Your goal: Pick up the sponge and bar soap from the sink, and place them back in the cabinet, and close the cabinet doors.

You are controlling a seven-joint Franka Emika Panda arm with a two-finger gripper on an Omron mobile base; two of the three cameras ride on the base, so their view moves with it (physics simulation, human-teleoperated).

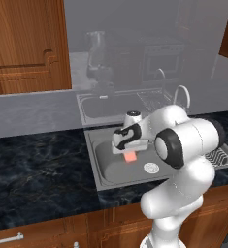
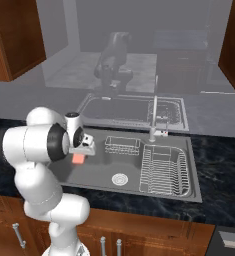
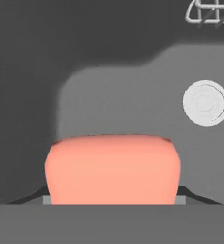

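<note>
My gripper [image 1: 129, 151] is shut on the bar soap [image 1: 130, 157], a salmon-pink bar hanging over the left part of the grey sink [image 1: 110, 168]. The right base view has the bar soap [image 2: 78, 158] under the gripper [image 2: 81, 152], above the sink [image 2: 96, 176] floor. Seen from the hand, the bar soap [image 3: 112, 167] sits between the dark fingertips [image 3: 191, 193], with the sink [image 3: 132, 95] and its white drain [image 3: 206, 103] below. The sponge is out of view. Reddish-brown panelled wood of the cabinet [image 1: 28, 43] hangs at the upper left.
A small wire rack [image 2: 122, 146] and a larger wire drainer [image 2: 164, 171] stand in the sink's right half, behind them the faucet [image 2: 154, 122]. Dark marble counter [image 1: 38, 167] surrounds the basin. The glossy back wall [image 2: 129, 65] mirrors the scene. A dark drawer [image 2: 231, 241] is at the lower right.
</note>
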